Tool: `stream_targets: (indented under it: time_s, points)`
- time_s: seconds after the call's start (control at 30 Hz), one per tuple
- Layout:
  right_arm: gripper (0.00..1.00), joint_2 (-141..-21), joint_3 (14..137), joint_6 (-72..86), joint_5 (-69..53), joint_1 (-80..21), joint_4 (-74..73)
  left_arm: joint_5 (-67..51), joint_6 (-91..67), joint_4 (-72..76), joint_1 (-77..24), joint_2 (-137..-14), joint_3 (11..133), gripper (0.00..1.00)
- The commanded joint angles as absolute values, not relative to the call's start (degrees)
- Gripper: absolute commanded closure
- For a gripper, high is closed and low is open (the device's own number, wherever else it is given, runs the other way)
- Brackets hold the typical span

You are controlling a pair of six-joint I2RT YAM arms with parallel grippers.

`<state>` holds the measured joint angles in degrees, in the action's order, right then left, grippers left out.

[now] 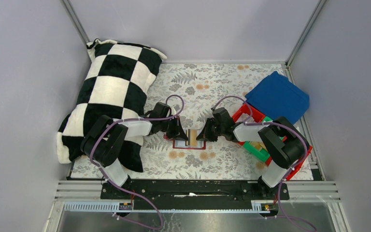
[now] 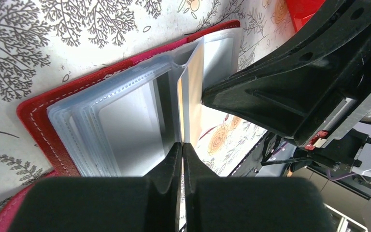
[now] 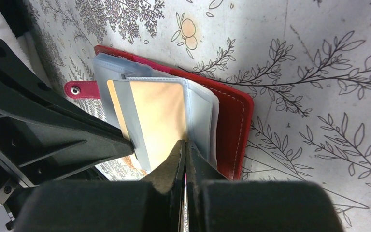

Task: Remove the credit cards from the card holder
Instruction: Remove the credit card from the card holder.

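1. Two sets of jaws meet nose to nose over the card holder (image 1: 189,146). It lies open and flat on the flowered desk (image 1: 212,82), in the front half and about midway between the arms.
2. From the wrist views, the holder's red cover faces down with a stack of clear sleeves (image 2: 121,125) fanned over it. The snap tab (image 3: 79,90) sticks out at one side and lies on the desk.
3. One leaf, the raised sleeve (image 3: 200,113), stands up off the stack. In it sits a tan card (image 3: 159,113) with a grey stripe along one edge.
4. Left jaws: clenched on the edge of the tan card, which the left wrist view shows edge-on. I cannot tell whether sleeve plastic is pinched along with it.
5. Right jaws: clenched on the raised sleeve, just beside the card's bare tan face.
6. Each set's tip touches that upright leaf close by the other set.
7. The flat sleeves look pale grey, and I cannot tell whether they hold cards.
8. At the back left lies a black-and-white checkered pillow (image 1: 111,96). At the back right a blue cloth (image 1: 278,96) sits beside red bins (image 1: 241,113) and a green bin (image 1: 261,151).
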<state>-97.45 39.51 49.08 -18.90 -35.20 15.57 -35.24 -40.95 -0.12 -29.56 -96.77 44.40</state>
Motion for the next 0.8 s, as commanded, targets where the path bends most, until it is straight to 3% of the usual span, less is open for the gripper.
stream_targets:
  time_s: [0.0,0.07,0.23,0.77]
  points:
    - [1.0,-100.4,37.7,47.7,-13.2,-35.9,10.8,-35.4,-40.6,2.4,-29.0,-94.7,44.2,0.92]
    - [1.0,-100.4,37.6,47.8,-13.3,-35.9,11.0,-35.3,-40.7,2.5,-29.0,-94.6,44.0,0.86]
    - [1.0,-100.4,37.5,47.6,-13.2,-35.9,10.9,-35.5,-41.4,3.4,-28.9,-94.8,43.9,1.0]
    - [1.0,-101.6,37.4,46.5,-13.4,-35.9,10.2,-34.3,-40.2,0.8,-27.1,-92.4,43.3,1.0]
